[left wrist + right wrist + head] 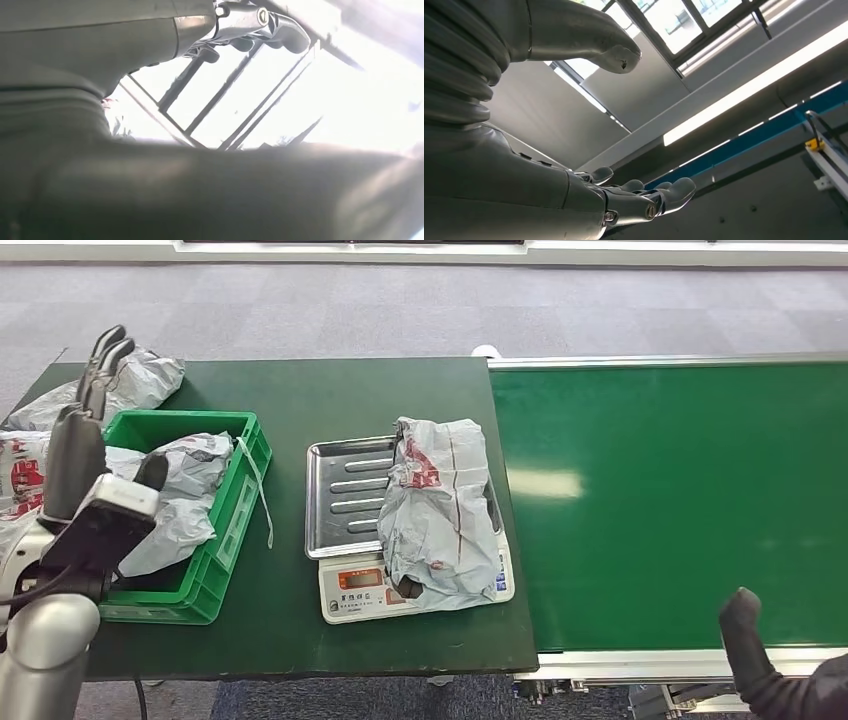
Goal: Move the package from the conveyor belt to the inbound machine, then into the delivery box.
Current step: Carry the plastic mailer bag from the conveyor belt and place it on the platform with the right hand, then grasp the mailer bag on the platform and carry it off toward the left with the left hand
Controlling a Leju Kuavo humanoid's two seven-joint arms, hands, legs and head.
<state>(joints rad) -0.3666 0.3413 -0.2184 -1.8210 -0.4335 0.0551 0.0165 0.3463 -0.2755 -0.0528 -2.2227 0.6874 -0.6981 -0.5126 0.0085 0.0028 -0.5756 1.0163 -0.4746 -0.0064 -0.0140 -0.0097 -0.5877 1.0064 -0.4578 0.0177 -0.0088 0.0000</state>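
A crumpled white and grey package (440, 510) with red print lies on the metal tray of the weighing scale (340, 490), draping over its front right corner. The green delivery box (238, 502) stands left of the scale with another grey package (185, 480) in it. My left hand (85, 430) is raised above the box's left side, fingers pointing up and apart, holding nothing; the left wrist view shows its fingers (270, 22) against bright windows. My right hand (760, 665) sits low at the belt's near edge, and the right wrist view shows its fingers (664, 192) stretched out, empty.
The green conveyor belt (680, 500) runs along the right with nothing on it. More bagged parcels (140, 380) lie behind the box, and a red-printed one (20, 470) at the far left. The dark green table (330, 390) carries scale and box.
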